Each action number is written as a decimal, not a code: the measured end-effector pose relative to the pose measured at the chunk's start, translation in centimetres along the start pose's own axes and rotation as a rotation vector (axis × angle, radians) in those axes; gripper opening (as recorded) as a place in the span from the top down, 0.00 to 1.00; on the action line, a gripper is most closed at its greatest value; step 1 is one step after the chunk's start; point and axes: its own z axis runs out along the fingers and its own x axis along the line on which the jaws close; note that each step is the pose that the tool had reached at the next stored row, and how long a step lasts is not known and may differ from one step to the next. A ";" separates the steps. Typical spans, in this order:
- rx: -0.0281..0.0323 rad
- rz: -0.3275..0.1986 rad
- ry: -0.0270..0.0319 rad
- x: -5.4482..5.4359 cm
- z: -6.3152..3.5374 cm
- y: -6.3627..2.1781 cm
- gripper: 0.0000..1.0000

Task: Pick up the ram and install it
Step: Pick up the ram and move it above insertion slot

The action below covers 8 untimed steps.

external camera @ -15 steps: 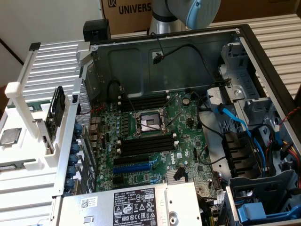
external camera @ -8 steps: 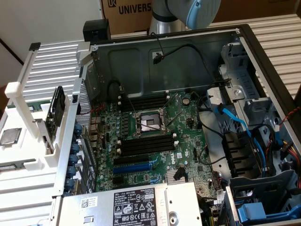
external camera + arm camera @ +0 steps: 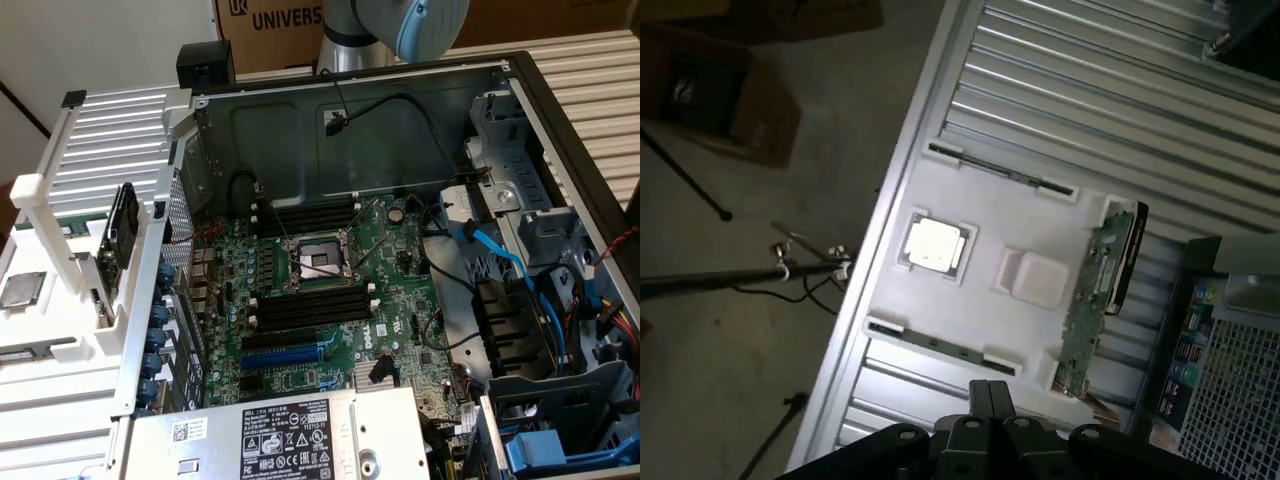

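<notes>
The open computer case (image 3: 400, 130) lies with its motherboard (image 3: 320, 290) bare. A white tray (image 3: 985, 215) (a processor chip (image 3: 937, 245) sits in it) lies below the gripper (image 3: 987, 388), whose jaws are pressed together and empty. The ram (image 3: 945, 346) — seemingly that thin dark strip — lies along the tray edge nearest the gripper.

Exterior view evenly bright; wrist view dim, with the white holder (image 3: 985, 325) glaring.

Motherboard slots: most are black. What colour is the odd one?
The odd slot is blue, best seen in the exterior view.
</notes>
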 end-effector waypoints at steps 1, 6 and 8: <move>-0.0005 -0.018 0.0007 0.0 0.00 0.00 0.90; -0.0027 -0.110 0.0052 0.0 0.00 0.00 0.90; -0.0034 -0.146 0.0065 0.0 0.00 0.00 0.90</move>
